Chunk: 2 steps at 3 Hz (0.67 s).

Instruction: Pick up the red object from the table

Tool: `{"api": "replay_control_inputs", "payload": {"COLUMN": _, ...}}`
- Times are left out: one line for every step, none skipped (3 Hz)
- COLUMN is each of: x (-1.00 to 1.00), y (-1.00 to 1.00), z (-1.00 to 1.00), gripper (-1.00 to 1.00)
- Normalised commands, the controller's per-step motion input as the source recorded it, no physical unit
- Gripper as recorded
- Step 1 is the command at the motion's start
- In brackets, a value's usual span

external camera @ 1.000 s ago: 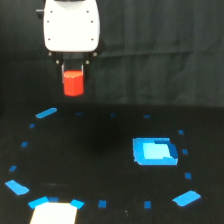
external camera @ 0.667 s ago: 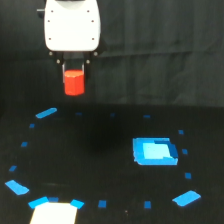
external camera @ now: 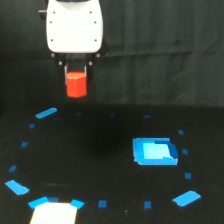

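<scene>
White boxy end effector [external camera: 76, 70] pinching small bright red-orange stubby block [external camera: 76, 84] between dark fingers; block hangs just under it, well clear above flat black table [external camera: 100, 150] with blue tape marks. We judge lift done; we hold grip firm, avoid jerks.

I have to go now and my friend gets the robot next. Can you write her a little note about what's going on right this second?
Gripper: shut on the red object, which hangs from the fingers in the air.
Red object: off the table, up against the dark curtain at the exterior view's upper left.
Table: holds only blue tape squares, a bright blue patch on the right and a pale patch at the bottom edge.
Done: the pick-up looks finished.
Left: just keep the grip firm; nothing else needs lifting.
</scene>
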Motion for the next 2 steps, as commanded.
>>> {"api": "replay_control_inputs", "payload": {"x": 0.13, "y": 0.14, "z": 0.26, "gripper": -1.00}}
{"api": "replay_control_inputs", "payload": {"x": 0.12, "y": 0.29, "z": 0.21, "gripper": -1.00}}
